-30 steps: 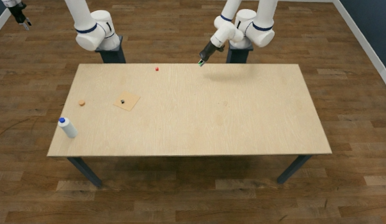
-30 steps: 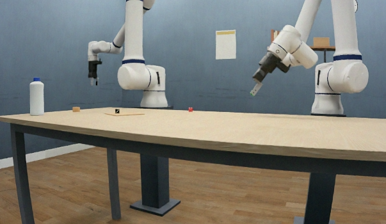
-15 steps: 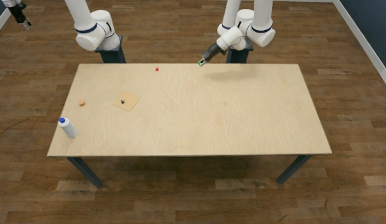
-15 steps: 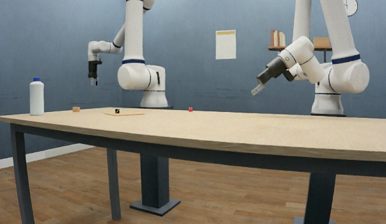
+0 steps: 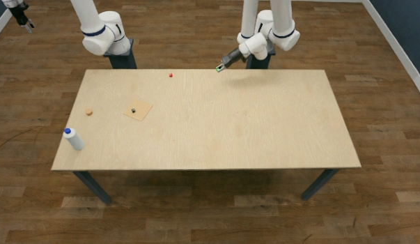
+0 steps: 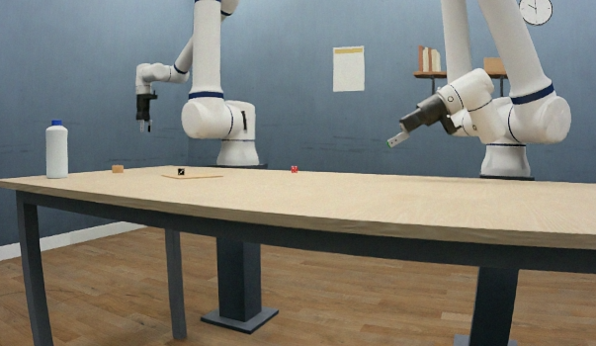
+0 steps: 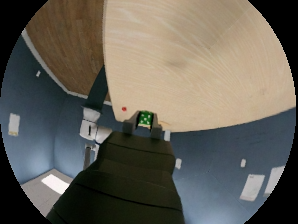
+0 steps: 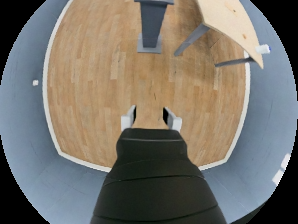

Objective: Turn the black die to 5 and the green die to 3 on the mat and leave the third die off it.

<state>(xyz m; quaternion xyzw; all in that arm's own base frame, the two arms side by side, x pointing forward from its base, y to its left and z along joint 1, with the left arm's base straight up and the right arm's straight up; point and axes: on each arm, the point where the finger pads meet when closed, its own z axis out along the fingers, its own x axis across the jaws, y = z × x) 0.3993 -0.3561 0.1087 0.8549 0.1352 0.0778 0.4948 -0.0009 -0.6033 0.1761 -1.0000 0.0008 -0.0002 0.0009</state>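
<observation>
Die, green with white pips (image 5: 218, 69) (image 6: 388, 144) (image 7: 145, 118), sits clamped in our part-open left gripper (image 5: 220, 67) (image 6: 391, 140) (image 7: 146, 117), our black die (image 5: 133, 111) (image 6: 181, 172) lying on the tan square mat (image 5: 142, 114) (image 6: 208, 176), a blue-capped white bottle (image 5: 74, 140) (image 6: 56, 150) (image 8: 263, 49) standing beyond, our right gripper (image 5: 29, 26) (image 6: 145, 127) (image 8: 149, 111) wide open and empty.

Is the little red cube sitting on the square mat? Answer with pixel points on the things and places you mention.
No, the red cube (image 5: 170, 75) (image 6: 295, 169) (image 7: 124, 109) lies on the bare table, apart from the mat (image 5: 143, 111) (image 6: 208, 176).

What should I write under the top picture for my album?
A black die sits on the mat; a red one waits off it.
</observation>
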